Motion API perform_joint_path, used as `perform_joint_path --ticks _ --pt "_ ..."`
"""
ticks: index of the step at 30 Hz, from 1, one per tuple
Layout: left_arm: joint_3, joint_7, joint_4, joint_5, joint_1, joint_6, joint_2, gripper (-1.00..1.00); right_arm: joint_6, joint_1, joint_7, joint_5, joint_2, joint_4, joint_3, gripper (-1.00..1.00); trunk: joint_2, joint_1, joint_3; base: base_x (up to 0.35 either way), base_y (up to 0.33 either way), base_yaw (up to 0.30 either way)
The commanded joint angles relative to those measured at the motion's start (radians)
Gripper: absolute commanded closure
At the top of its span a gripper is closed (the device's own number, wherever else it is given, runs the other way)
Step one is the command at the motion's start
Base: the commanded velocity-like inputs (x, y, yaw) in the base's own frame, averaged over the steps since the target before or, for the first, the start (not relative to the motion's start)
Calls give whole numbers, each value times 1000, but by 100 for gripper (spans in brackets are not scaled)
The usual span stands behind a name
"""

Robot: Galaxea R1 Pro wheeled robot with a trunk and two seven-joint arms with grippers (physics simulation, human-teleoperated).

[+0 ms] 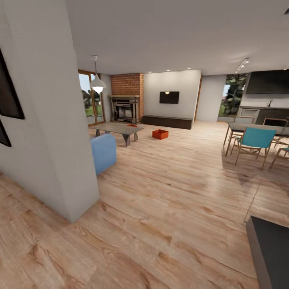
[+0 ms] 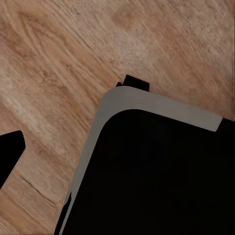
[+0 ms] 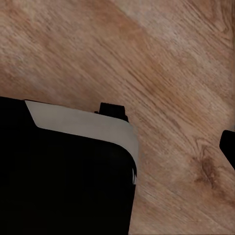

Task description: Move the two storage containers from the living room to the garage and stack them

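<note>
Far off, one storage container (image 1: 160, 134) sits beside the coffee table (image 1: 117, 128); hands' state unclear.

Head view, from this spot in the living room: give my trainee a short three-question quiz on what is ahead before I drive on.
1. True or false: the orange-red open-topped storage container sits on top of the low grey coffee table.
2. Multiple choice: the container rests on A) dark grey concrete, B) the light wood plank floor, C) a rug.
3. Fill in: the red brick fireplace stands on the far wall between the wood-framed glass doors and the black wall ____.

Key: 1 false, it sits on the floor beside the table; 2 B; 3 TV.
</note>
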Motion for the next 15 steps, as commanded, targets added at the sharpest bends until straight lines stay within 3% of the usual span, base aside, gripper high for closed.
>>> perform_joint_path --ticks 1,15 --pt "3 1 0 1 0 -2 0 -100 -6 -1 -2 -10 1 4 9 -100 0 1 -1 323 23 -248" --pt "3 0 1 2 0 -3 -1 -100 -6 -1 -2 -10 1 3 9 -100 0 1 -1 323 3 -249"
